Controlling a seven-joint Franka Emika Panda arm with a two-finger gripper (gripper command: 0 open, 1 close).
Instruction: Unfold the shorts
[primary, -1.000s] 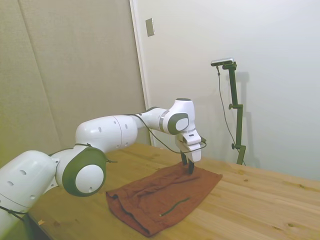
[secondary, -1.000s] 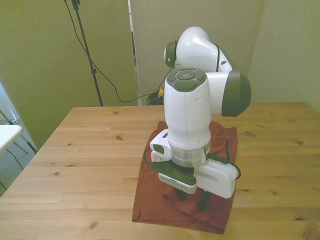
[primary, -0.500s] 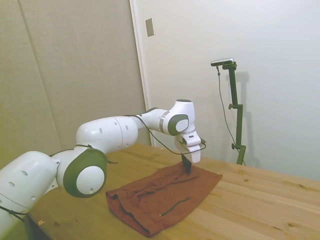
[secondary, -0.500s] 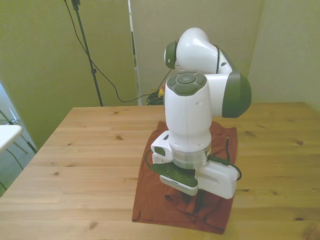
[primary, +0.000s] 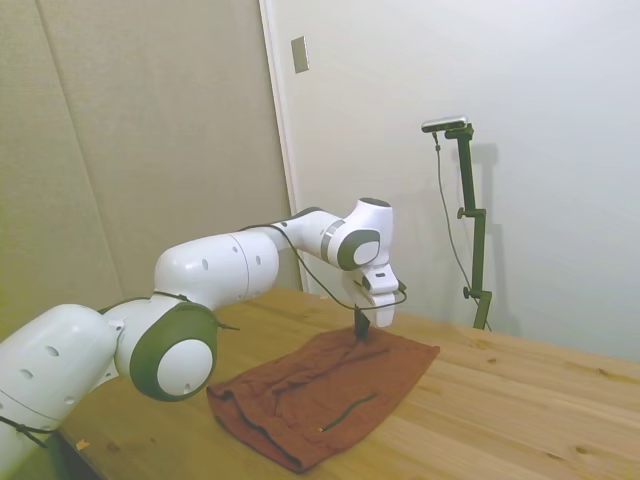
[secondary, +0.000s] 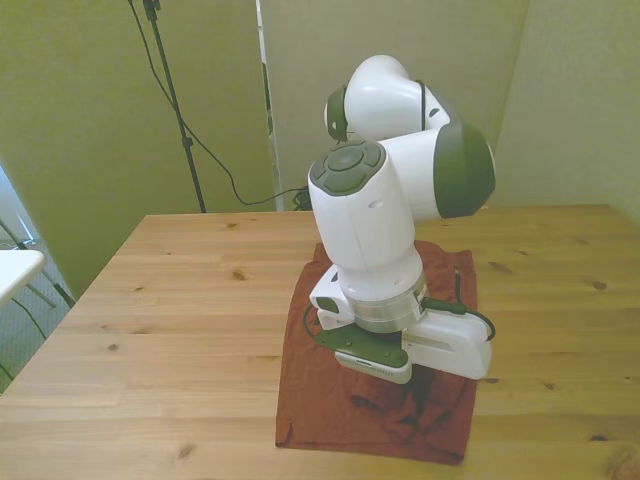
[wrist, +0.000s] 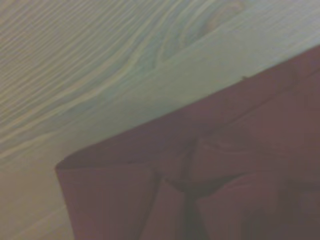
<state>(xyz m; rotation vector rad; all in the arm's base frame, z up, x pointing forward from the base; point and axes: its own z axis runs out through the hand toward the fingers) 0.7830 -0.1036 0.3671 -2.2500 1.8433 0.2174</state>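
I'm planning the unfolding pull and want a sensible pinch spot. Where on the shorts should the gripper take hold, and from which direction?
Probably pinch the top layer of the shorts at the far edge, where the gripper is, coming straight down. The wrist view shows layered folds near that corner, so a free layer seems available there. The cloth lies flat on the table, which rules out a side approach.

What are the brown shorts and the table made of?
The shorts look like soft, matte woven cloth: they wrinkle and bunch in folds. The table looks like pale wood with a smooth finish: grain lines and dark knots show.
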